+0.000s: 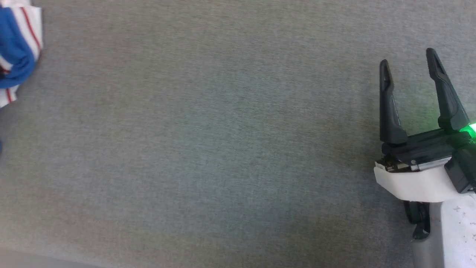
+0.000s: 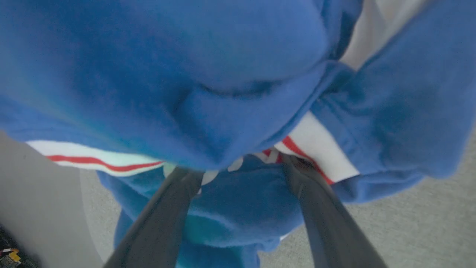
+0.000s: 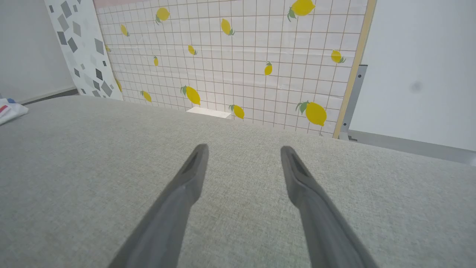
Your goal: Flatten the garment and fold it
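Grey cloth-covered table [image 1: 223, 149], lemon-print tiled wall [image 3: 241, 56] behind its far edge. Garment [image 1: 16, 48] bunched toward far left edge. Left gripper [image 2: 240, 166] jaws wide, tips in its folds. Right gripper [image 1: 408, 65] jaws wide, empty, near right edge.

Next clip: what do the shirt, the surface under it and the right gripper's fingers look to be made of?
Shirt: soft matte knit, likely jersey; it bunches in rounded folds. Surface: grey woven cloth, matte; a fine weave shows. Fingers of the right gripper: dark, smooth, dull sheen, probably plastic or rubber; which is unclear.
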You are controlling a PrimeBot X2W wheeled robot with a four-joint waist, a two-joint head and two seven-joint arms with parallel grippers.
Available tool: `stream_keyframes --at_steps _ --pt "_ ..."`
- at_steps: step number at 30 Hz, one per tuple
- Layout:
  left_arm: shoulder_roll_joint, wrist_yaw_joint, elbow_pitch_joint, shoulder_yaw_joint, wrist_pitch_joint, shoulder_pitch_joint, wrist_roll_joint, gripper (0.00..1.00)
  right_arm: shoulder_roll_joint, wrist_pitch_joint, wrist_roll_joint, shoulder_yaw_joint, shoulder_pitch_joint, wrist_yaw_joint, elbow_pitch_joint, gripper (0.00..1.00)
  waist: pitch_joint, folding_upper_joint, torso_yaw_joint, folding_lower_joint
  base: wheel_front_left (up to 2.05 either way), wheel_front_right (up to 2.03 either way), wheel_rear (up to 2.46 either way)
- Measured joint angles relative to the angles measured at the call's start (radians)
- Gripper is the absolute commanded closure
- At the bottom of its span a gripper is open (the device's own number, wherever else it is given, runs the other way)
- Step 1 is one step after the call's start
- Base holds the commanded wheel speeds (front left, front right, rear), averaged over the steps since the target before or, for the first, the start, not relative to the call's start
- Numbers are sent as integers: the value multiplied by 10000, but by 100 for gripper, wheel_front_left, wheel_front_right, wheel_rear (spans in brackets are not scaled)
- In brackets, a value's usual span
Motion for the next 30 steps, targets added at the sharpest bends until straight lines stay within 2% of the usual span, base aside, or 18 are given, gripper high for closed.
stream_keyframes --at_steps 1,2,8,14,22,30 --pt "73 0 40 -109 -33 -34 2 20 2 0 8 0 -8 0 -2 0 28 0 -64 0 0 0 0" --pt "153 0 121 -222 -79 -79 -2 100 2 0 10 -4 -23 0 0 0 50 0 -137 -1 0 0 0" --pt "270 -2 318 -828 -445 -138 -215 100 -2 0 -8 -10 -37 0 146 0 -195 0 -293 -1 0 0 0" --pt "514 -2 115 -1628 -918 -129 -291 100 2 0 192 -29 45 0 441 0 -970 -1 -281 0 0 0 0" --pt "1294 -2 -1781 -2836 -1191 -779 -554 100 0 0 727 -155 801 0 834 0 -2399 -1 -248 -1 0 0 0" --pt "1256 -4 -3754 -4136 -1317 -1959 -936 100 0 0 1133 -291 1370 0 1022 0 -3840 -1 -332 -2 0 0 0"
